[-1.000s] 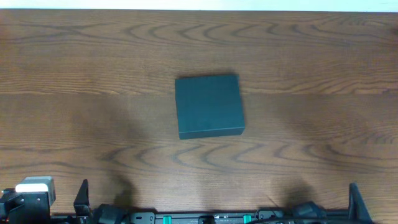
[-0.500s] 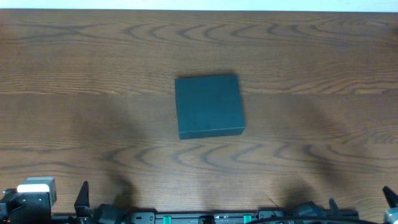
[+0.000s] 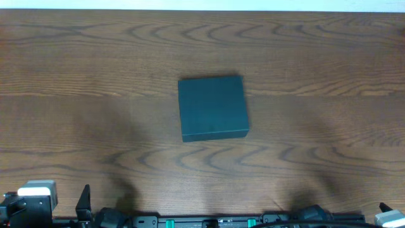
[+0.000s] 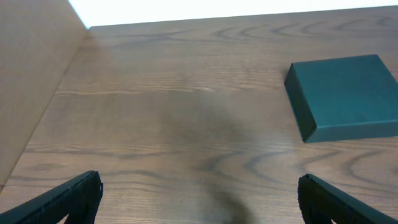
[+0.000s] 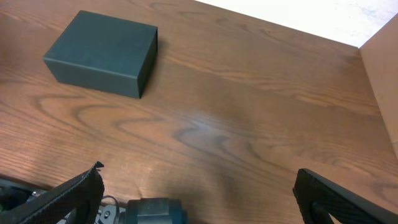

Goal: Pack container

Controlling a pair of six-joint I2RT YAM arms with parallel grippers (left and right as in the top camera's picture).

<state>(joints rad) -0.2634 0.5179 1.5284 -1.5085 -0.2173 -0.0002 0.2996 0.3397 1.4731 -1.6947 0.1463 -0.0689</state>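
Teal container (image 3: 212, 107): we see a dark, matte, roughly square box lying flat near the middle of the table, lid shut.
Wooden table (image 3: 95, 76): brown with a strong grain; the container rests on it.
Left gripper (image 4: 199, 190): at the near edge, jaws spread wide and holding nothing; we see the container ahead to its right, well apart.
Right gripper (image 5: 199, 180): also at the near edge, jaws spread wide and empty; the container lies ahead to its left, well apart.
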